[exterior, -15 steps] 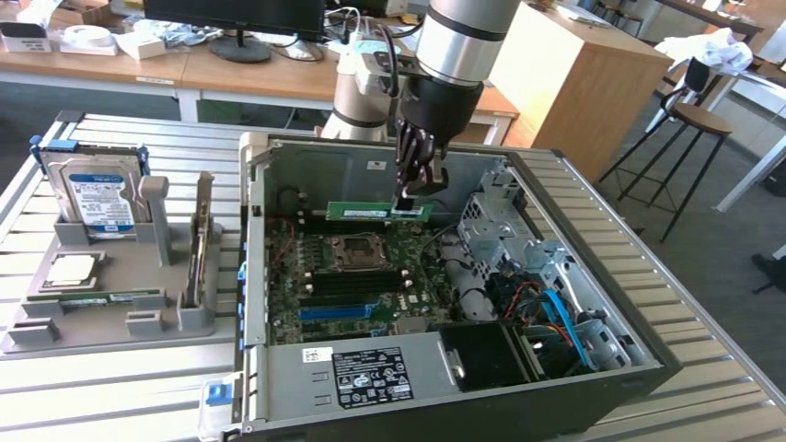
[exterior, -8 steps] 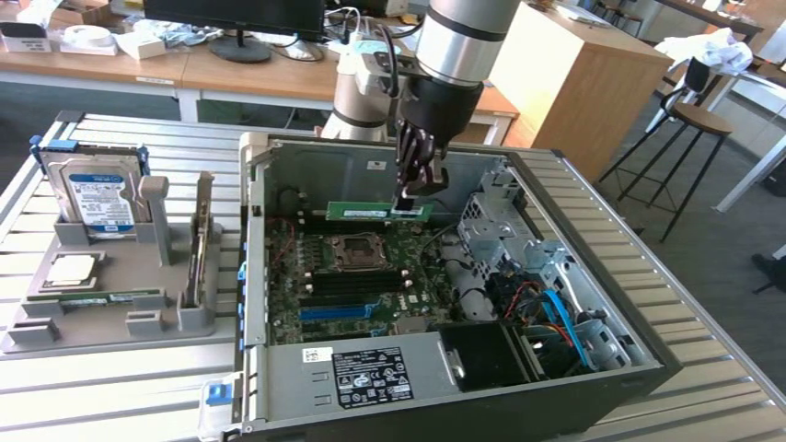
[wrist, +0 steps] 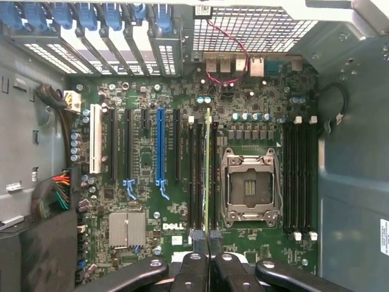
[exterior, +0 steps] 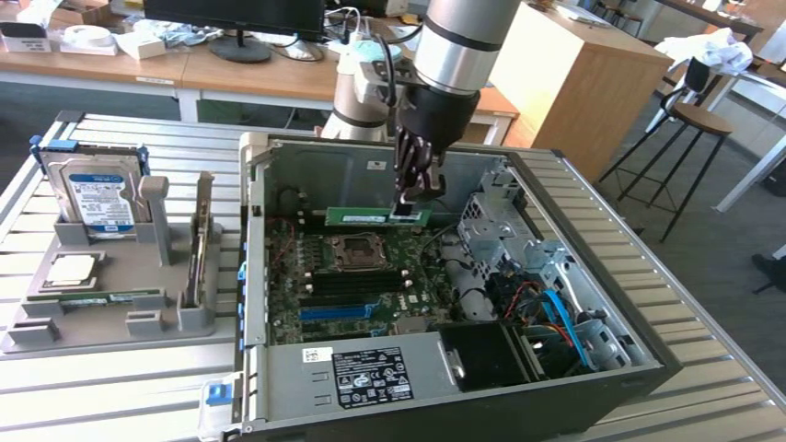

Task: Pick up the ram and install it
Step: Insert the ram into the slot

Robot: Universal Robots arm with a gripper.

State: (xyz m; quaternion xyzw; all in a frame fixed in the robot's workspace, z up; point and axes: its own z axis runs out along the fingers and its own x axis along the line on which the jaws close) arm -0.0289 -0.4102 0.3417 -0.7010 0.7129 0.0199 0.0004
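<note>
One ram (exterior: 368,217) hangs level at the centre of the exterior frame, with the fingers (wrist: 188,271) clamped on it, over the motherboard (exterior: 319,318) inside the open computer case (exterior: 639,341). We're mid-install, I'd say. Seating it calls for its edge squared over a memory slot (wrist: 196,176).

Location type: robotics laboratory set up in an office-style room.

Indicators:
- A robot arm (exterior: 461,46) reaches over a slatted metal table (exterior: 110,405).
- An open computer case (exterior: 590,387) stands on the table with its motherboard (wrist: 176,213) exposed.
- Beside the case, a grey parts holder (exterior: 86,336) carries a hard drive (exterior: 98,198).
- Behind are a wooden desk (exterior: 110,60) with a monitor (exterior: 234,14), a wooden cabinet (exterior: 572,74) and a stool (exterior: 700,120).
</note>
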